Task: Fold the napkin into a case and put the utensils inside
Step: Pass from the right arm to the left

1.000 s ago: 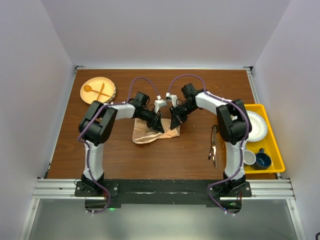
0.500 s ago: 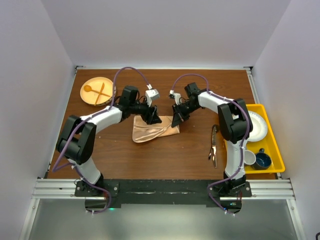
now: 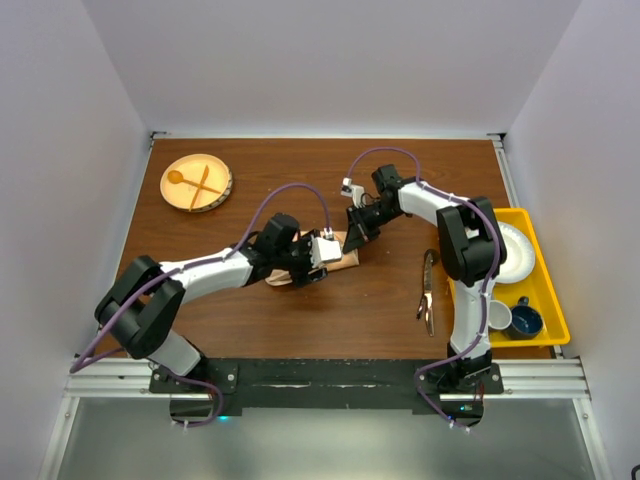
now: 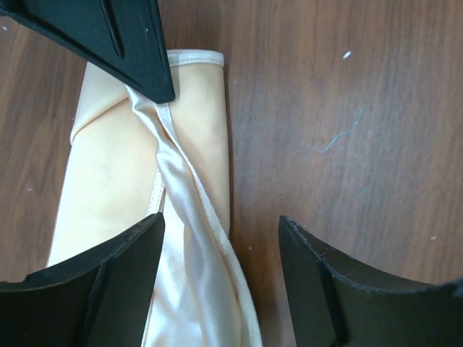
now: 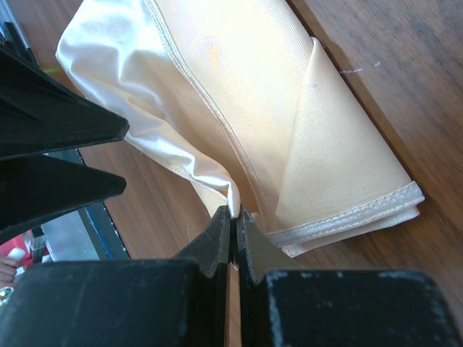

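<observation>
The peach-orange napkin [image 3: 346, 258] lies folded into a narrow strip mid-table, largely under my left wrist. One loose shiny hem rises off it in a twisted ribbon [image 4: 189, 238]. My right gripper [image 5: 235, 214] is shut on the end of that hem, just off the napkin's [image 5: 289, 108] stitched corner; in the top view it [image 3: 352, 240] stands at the strip's right end. My left gripper [image 4: 221, 225] is open, low over the napkin [image 4: 116, 181], one finger above the cloth and the other above bare wood. The dark utensils [image 3: 427, 290] lie to the right, untouched.
A round wooden plate [image 3: 170, 198] with a pale wooden spoon and fork sits at the back left. A yellow tray [image 3: 549, 310] holding a white plate and two cups stands along the right edge, close to the utensils.
My left gripper opened and let go of the napkin, and the left wrist turned and rose a little over the cloth. The right gripper kept its pinch and edged slightly back.
</observation>
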`<act>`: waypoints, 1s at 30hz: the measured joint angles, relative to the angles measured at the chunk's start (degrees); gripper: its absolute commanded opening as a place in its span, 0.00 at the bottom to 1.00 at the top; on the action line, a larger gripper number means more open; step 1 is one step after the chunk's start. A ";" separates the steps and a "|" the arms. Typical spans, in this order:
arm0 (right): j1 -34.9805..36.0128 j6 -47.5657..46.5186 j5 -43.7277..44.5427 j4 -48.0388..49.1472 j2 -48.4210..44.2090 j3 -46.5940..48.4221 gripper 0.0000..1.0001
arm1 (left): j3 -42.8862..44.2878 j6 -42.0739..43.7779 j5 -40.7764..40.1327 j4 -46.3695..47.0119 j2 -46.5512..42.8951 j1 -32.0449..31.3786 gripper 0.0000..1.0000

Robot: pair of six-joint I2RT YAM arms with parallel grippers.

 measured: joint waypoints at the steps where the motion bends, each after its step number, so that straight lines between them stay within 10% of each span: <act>1: -0.11 0.04 -0.04 0.00 0.02 0.00 0.00 | -0.24 0.96 -1.14 0.13 -0.15 -0.33 0.64; 10: -0.68 0.04 -1.22 -0.48 0.11 0.13 0.00 | -0.35 4.33 -7.54 0.02 0.79 -0.68 0.46; 22: -0.83 0.04 -1.22 -0.52 0.11 0.33 0.00 | 0.81 5.44 -7.52 -3.63 2.47 -0.72 0.50; 30: -0.90 -0.24 -1.25 -0.74 0.11 0.33 0.00 | 1.01 6.45 -7.67 -5.92 3.04 -0.72 0.10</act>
